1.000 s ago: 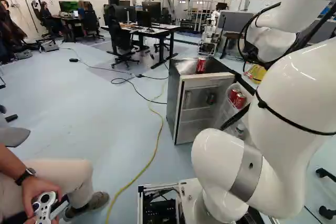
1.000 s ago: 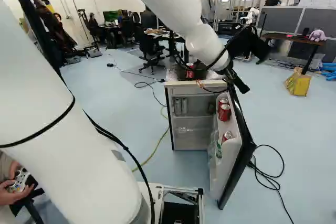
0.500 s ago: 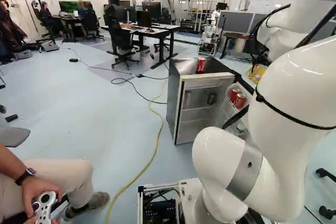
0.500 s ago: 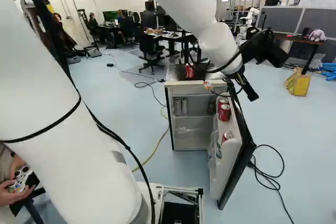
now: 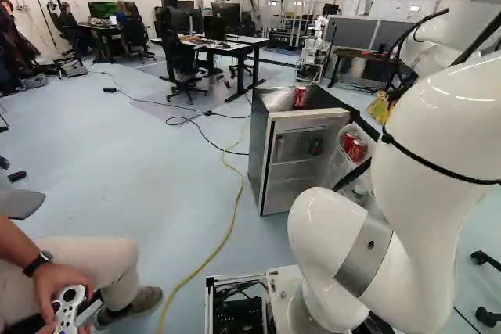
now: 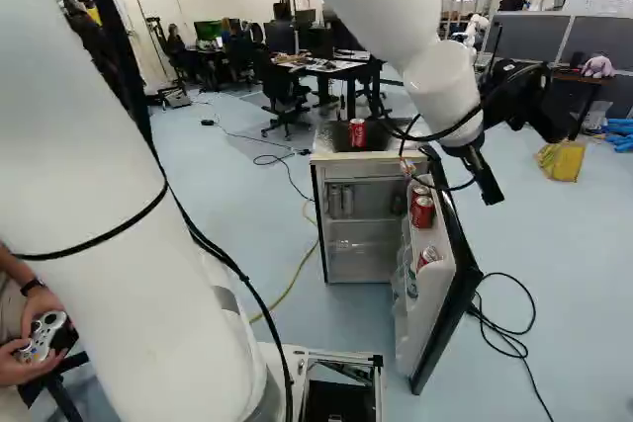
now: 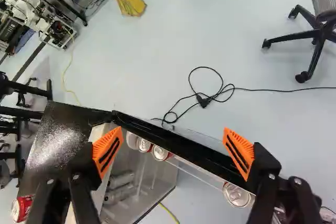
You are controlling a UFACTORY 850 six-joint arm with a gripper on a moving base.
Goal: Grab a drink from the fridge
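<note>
A cylindrical red metal can (image 6: 357,132) stands on the boxy black-and-white fridge (image 5: 258,154); cylindrical silver metal cans (image 6: 334,202) stand inside, left. Red metal cans (image 6: 422,211) sit in its flat black-and-white door (image 6: 440,313), right. A thin yellow cable (image 5: 232,224) lies left.

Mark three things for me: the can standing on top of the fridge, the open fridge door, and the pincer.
Topmost can (image 6: 357,133): right base view, on its red side.
Open door (image 6: 425,315): right base view, on its white inner face.
Pincer (image 7: 173,148): wrist view, midway between its parted fingertips.
</note>
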